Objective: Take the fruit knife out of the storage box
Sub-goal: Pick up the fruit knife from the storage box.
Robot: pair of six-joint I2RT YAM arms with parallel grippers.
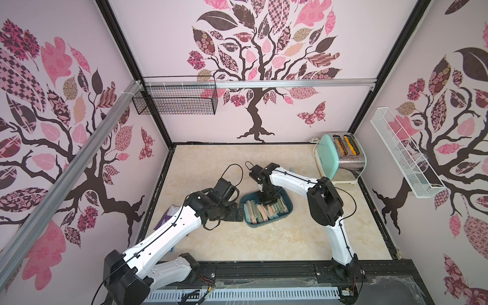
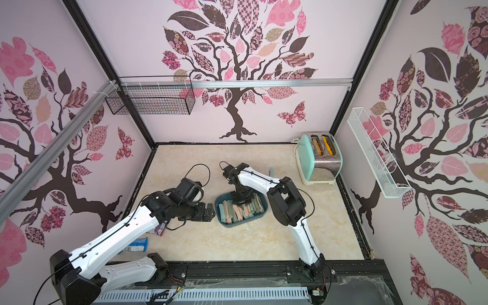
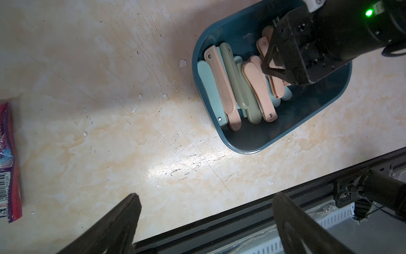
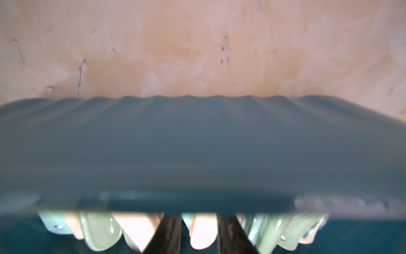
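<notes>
Your right pincer [image 3: 274,66] is down inside the storage box [image 3: 296,114]. Its fingers [image 4: 169,237] stand a little apart with the end of a pink fruit knife [image 4: 202,235] between them. These views do not show you whether they squeeze it or only flank it.

The other folded knives [image 3: 235,83], pink, olive and mint, are packed against that knife on both sides of the pincer. They lie side by side on the box floor, most of them on the side toward your left arm.

Just outside the box's short wall on that same side hangs your left pincer [image 1: 239,211]. Its jaws are spread wide with nothing between them, aimed at the box. It does not touch the wall.

The box sits on the marble-look table [image 1: 237,245]. Past the left pincer, under its arm, lies a purple snack packet [image 3: 9,158]. Well behind the right pincer and off to its right stands the mint toaster [image 1: 346,158]. Farthest out, on the walls, a black wire basket [image 1: 175,101] hangs back left and a white wire basket [image 1: 406,155] hangs to the right.
</notes>
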